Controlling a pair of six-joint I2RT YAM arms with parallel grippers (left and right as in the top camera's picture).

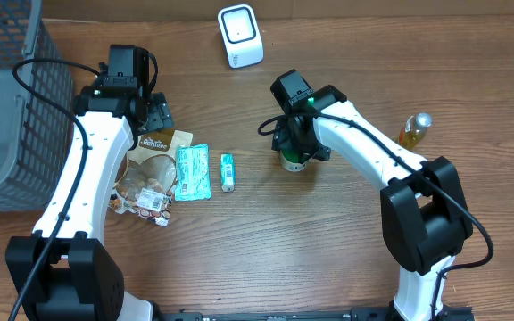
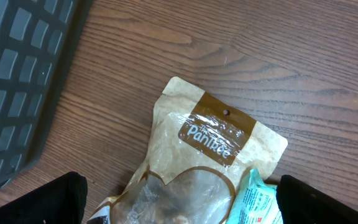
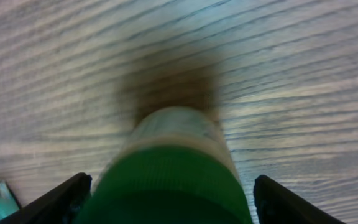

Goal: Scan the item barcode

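Two claws in play, and the right claw is the one to watch. Its fingers stand wide on either side of the green-capped bottle, which sits directly beneath it. Whether the pads press the cap or hang just clear of it I cannot tell, because the close view is smeared. The scanner sits well apart from that claw, off toward the far edge of the table. The danger, as I judge it, is a loose or off-centre hold on that round cap. That could let the bottle twist or topple on a lift, or bring its barcode round facing away from the scanner. No barcode shows in any view, and from above the arm covers most of the bottle. The left claw gapes wide and empty above the brown pouch. A teal packet lies just beside one finger, and the pouch's lower half is cut off.
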